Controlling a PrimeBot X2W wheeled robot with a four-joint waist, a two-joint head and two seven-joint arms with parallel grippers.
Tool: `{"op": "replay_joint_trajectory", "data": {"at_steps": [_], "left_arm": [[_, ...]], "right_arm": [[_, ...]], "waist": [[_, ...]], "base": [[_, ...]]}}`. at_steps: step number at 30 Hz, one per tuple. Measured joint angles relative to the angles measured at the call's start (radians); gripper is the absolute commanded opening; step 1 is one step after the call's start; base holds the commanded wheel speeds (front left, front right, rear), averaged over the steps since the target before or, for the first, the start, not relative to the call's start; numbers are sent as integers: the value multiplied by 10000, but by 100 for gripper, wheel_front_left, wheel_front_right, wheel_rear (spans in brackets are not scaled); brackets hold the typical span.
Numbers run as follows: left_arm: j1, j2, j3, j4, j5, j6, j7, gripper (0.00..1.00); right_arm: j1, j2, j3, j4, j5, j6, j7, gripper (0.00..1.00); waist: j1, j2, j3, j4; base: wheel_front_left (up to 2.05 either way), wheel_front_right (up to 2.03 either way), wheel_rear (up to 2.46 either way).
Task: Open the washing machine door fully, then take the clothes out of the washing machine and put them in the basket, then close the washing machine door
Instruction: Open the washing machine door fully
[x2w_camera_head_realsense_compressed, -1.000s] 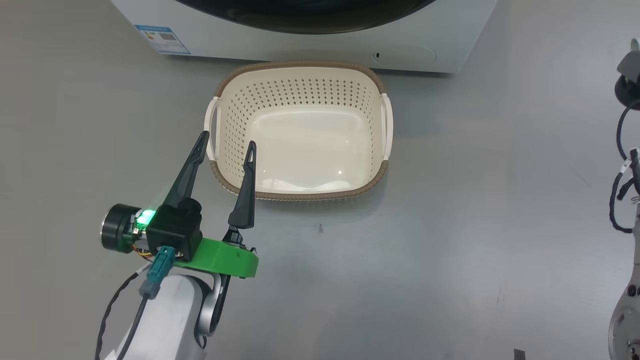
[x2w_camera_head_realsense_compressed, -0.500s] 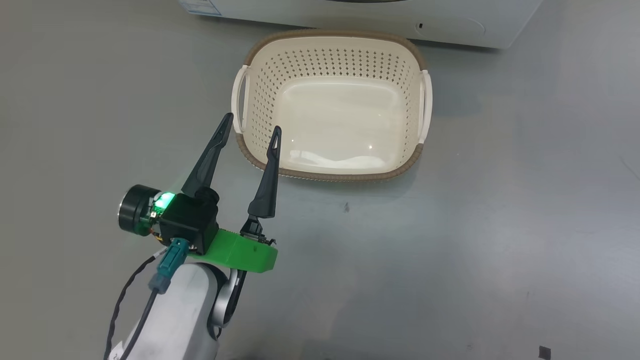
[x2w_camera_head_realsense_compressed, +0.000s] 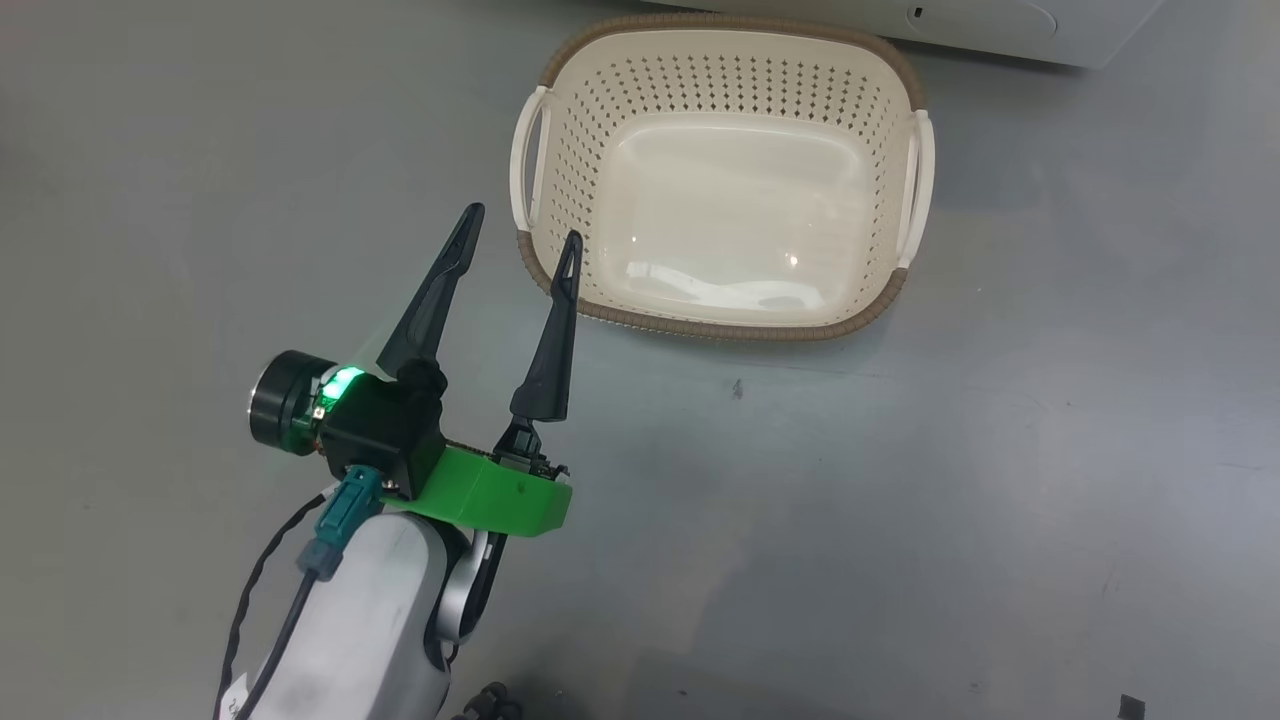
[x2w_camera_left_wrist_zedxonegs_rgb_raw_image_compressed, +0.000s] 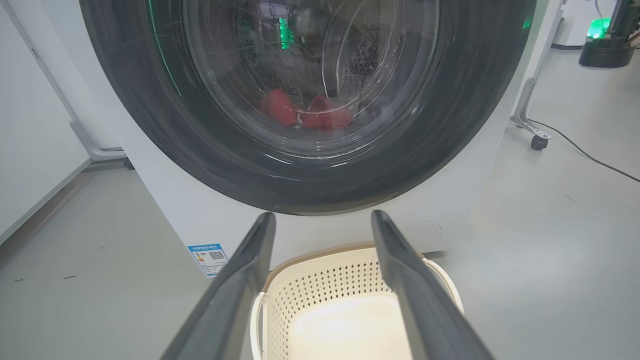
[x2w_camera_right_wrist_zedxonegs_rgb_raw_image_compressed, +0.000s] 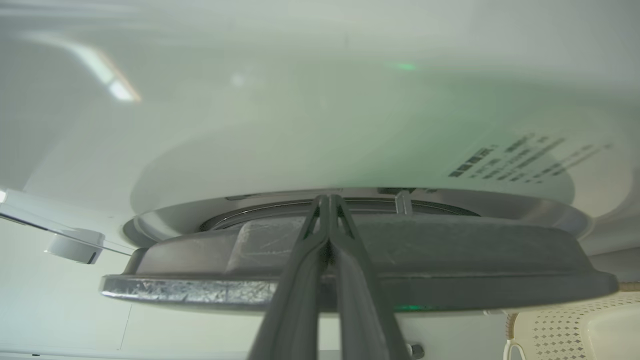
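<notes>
Washing machine (x2w_camera_left_wrist_zedxonegs_rgb_raw_image_compressed: 165, 200): door (x2w_camera_left_wrist_zedxonegs_rgb_raw_image_compressed: 150, 125) looks rigid, glossy; hook its rim. Basket (x2w_camera_head_realsense_compressed: 720, 330) empty, on floor before machine. Clothes (x2w_camera_left_wrist_zedxonegs_rgb_raw_image_compressed: 305, 112) inside machine, likely soft, light; pinch a fold. Left hand (x2w_camera_head_realsense_compressed: 524, 222) open, empty; right hand (x2w_camera_right_wrist_zedxonegs_rgb_raw_image_compressed: 327, 197) closed, by door's edge.

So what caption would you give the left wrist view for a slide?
Open left gripper by the basket, facing the door, red clothes seen through it.
</notes>
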Motion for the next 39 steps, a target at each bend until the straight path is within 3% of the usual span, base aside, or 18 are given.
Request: {"op": "replay_joint_trajectory", "data": {"at_steps": [17, 39], "left_arm": [[-176, -10, -224, 31, -84, 94, 0, 100], [-180, -19, -176, 217, -82, 113, 0, 100]], "right_arm": [[-602, -194, 109, 957, 272, 167, 796, 0], [-635, -418, 337, 1822, 1045, 6, 2823, 0]], "waist": [[0, 0, 109, 159], [-1, 0, -161, 70]], "base": [[0, 0, 0], [0, 0, 0]]}}
